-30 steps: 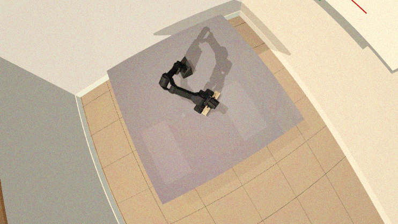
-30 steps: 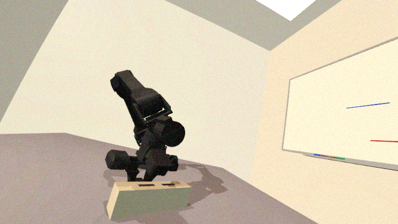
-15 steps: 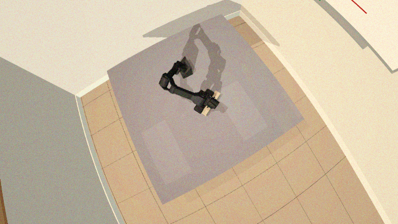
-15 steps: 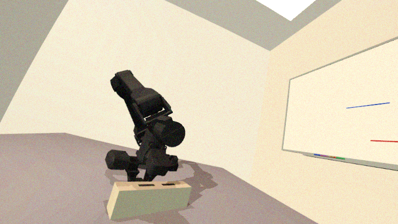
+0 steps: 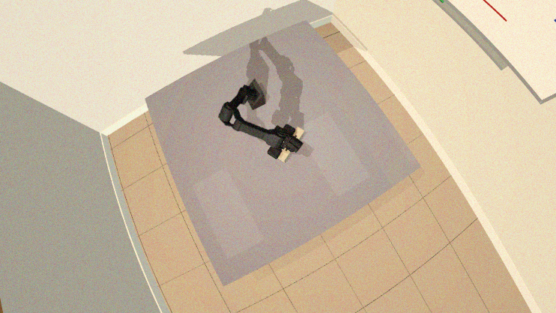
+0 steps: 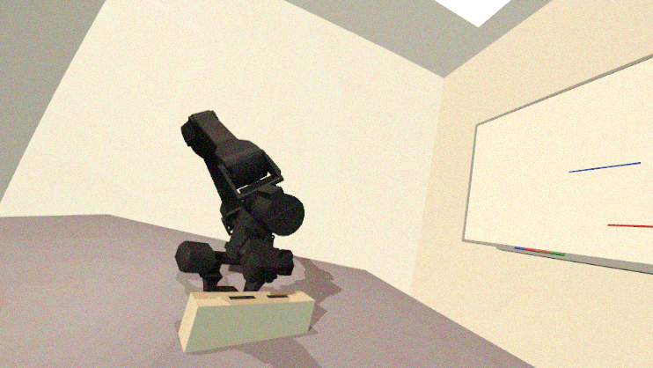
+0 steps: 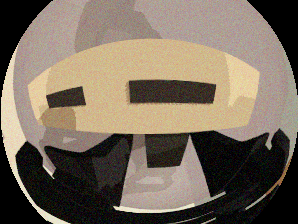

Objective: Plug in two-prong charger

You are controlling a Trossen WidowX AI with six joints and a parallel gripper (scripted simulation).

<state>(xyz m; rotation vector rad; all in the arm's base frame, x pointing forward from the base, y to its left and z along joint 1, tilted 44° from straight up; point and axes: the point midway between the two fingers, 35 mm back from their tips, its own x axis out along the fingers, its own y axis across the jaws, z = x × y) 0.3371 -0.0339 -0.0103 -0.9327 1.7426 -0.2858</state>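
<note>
The pale power strip (image 5: pixel 284 156) (image 6: pixel 251 324) (image 7: pixel 105 117) stands on the table with two dark slotted outlets on its top. My gripper (image 6: pixel 233 286) (image 7: pixel 162 127) is open, its fingers low along the strip's arm side. In the wrist view, a dark block (image 7: pixel 165 152), seemingly the charger, sits between the spread fingers with a gap on each side. It meets the strip's lower edge in that view. Its prongs are not visible, and both outlets show uncovered. The fingertips are partly hidden behind the strip. In the top view the arm covers the middle of the strip.
The arm stands on the grey-mauve tabletop (image 5: pixel 272 217) (image 6: pixel 68 283), its base toward the back wall in the top view. Arm shadows and pale light patches lie on the table. A whiteboard (image 6: pixel 548 136) hangs on the side wall.
</note>
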